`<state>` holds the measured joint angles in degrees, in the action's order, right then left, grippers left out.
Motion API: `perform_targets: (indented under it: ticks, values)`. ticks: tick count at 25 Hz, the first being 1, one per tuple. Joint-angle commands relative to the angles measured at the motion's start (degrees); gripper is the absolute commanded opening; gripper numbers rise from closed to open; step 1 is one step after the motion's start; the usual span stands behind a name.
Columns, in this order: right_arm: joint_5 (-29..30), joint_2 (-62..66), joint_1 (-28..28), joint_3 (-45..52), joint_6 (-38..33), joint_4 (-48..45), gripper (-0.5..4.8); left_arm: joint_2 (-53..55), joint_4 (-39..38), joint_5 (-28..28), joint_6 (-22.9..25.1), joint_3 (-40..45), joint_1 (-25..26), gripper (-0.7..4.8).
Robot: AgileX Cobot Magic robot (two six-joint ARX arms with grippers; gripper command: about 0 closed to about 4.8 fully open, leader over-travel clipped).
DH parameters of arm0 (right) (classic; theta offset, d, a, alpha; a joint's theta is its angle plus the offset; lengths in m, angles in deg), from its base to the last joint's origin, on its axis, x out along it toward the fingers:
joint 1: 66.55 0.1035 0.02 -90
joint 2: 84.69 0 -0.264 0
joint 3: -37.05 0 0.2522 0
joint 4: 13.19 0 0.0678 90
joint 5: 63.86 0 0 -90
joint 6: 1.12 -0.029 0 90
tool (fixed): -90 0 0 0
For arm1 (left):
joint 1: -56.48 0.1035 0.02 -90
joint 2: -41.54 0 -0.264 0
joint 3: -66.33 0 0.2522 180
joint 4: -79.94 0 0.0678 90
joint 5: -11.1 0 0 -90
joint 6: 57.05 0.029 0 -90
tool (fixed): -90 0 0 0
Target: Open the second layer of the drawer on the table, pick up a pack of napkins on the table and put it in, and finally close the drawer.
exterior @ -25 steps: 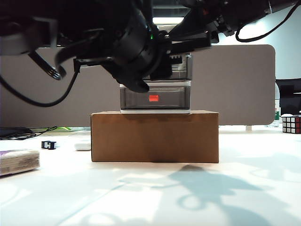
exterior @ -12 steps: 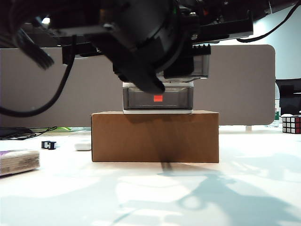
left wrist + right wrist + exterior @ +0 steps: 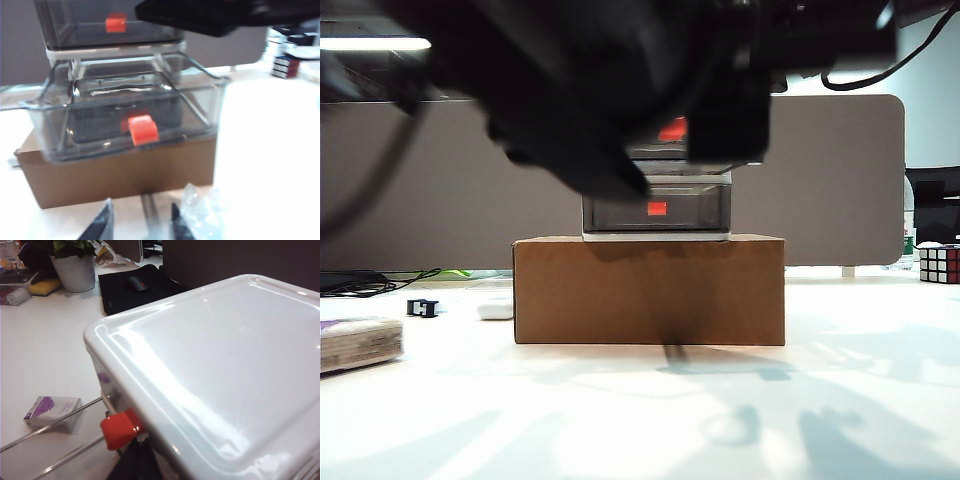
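Observation:
The drawer (image 3: 657, 205), a white-framed cabinet, stands on a cardboard box. Its second layer (image 3: 130, 117) is pulled out, its red-orange handle (image 3: 143, 130) facing my left gripper (image 3: 141, 202). That gripper hangs in front of the box, below the handle, open with nothing between its fingers. In the exterior view the left arm (image 3: 570, 110) is a dark blur over the cabinet. My right gripper (image 3: 138, 447) is shut, its tips just under the top drawer's handle (image 3: 120, 427), beside the white cabinet top (image 3: 225, 365). The pack of napkins (image 3: 358, 343) (image 3: 52, 412) lies on the table (image 3: 640, 420), far left.
The brown cardboard box (image 3: 650, 290) sits mid-table. A small white object (image 3: 496, 308) and a black clip (image 3: 423, 307) lie left of it. A Rubik's cube (image 3: 940, 264) stands far right. Crinkled clear plastic (image 3: 202, 212) shows beside my left gripper. A plant pot (image 3: 77, 270) stands behind.
The second layer has slid out toward the camera. My left arm has drawn back from the cabinet and is now blurred. The cabinet has shifted slightly right on the box.

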<state>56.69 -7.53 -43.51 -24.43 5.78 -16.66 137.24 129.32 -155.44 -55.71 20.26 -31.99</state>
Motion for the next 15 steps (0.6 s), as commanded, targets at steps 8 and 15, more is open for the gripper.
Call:
perform_targets:
  ticks: [8,15]
  values:
    - [4.6,-1.2,-0.8,-0.4,-1.8,2.6,-0.05,-38.3,-2.5,6.9,12.2,20.6,1.9,1.05]
    - [10.0,-3.0,-0.7,-0.3,-4.1,6.2,-0.05,-71.3,-57.5,55.6,-3.8,19.6,44.7,-0.06]
